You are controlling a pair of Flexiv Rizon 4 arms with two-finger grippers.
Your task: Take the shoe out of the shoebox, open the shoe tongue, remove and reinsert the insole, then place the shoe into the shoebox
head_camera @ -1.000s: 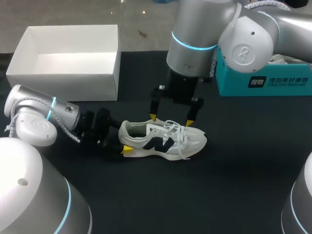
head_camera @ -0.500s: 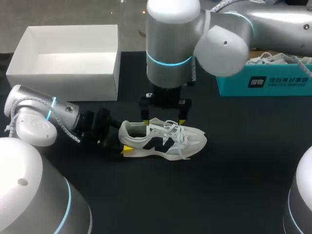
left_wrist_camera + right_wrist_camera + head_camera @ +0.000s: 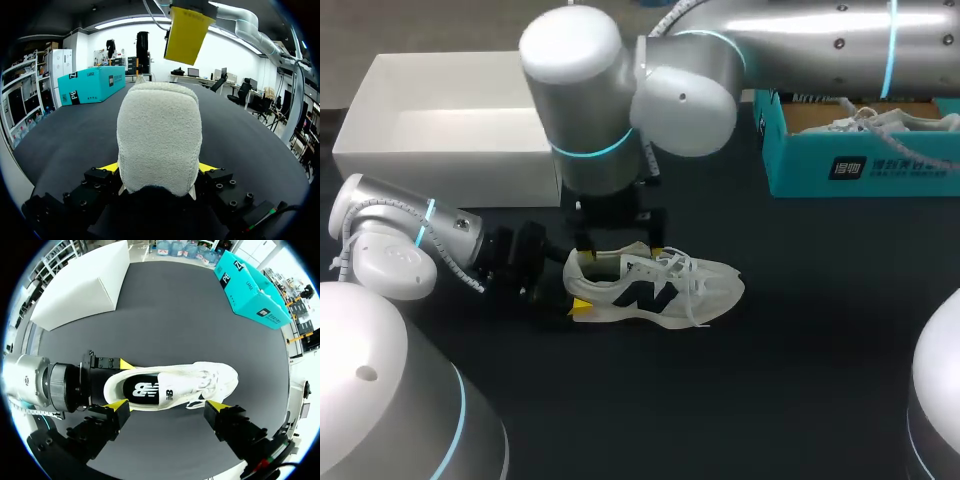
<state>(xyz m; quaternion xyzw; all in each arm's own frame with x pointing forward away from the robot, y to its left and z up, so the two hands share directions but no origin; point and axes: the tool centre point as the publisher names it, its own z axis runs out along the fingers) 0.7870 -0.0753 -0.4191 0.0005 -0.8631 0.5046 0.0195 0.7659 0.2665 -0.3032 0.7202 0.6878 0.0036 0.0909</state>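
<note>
black insole (image 3: 145,390) inside shoe (image 3: 202,382) shows only in right wrist view.

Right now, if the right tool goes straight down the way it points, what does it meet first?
Probably the white sneaker, around its tongue and opening. The right tool is open and may straddle it; depth is unclear.

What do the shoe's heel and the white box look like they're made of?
The shoe heel looks like napped suede or a fleece-like fabric, off-white and matte: in the left wrist view its surface is fuzzy and pebbled. The white box looks like matte cardboard, with thin flat walls, crisp folded corners and no shine. Both are judged by look alone.
</note>
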